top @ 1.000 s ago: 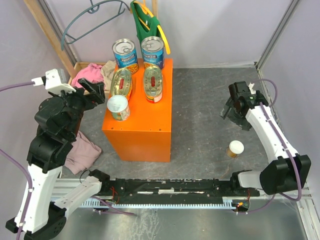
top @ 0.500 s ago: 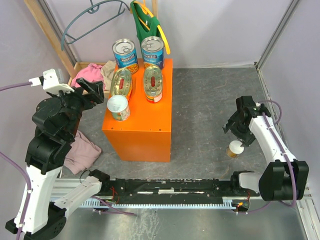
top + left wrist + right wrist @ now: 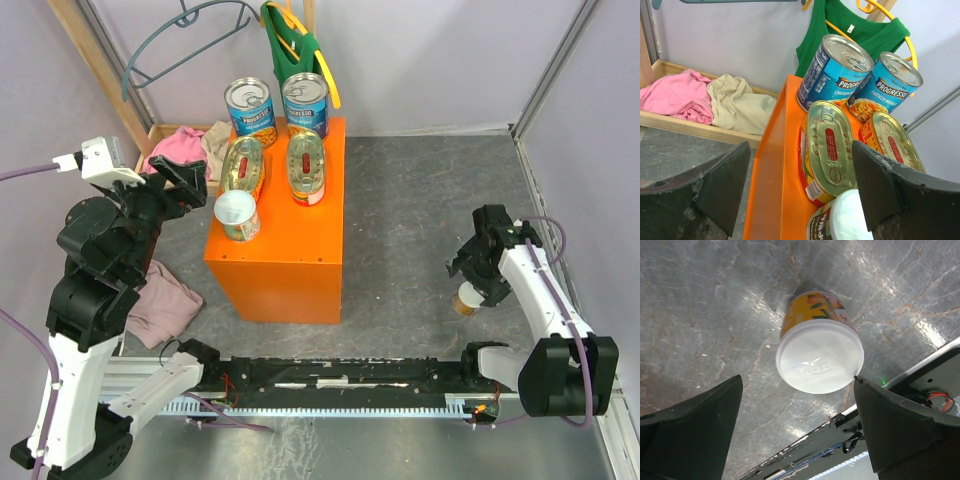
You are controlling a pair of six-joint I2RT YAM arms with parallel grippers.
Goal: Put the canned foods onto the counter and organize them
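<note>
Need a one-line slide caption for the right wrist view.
Open right pincer hovers above the white-lidded can, upright on the grey table.

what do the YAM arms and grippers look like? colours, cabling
Left arm and right arm match: white link shells, black joints, a purple cable along each. Left gripper and right gripper are black; fingers are broad dark matte wedges. No legible markings.
</note>
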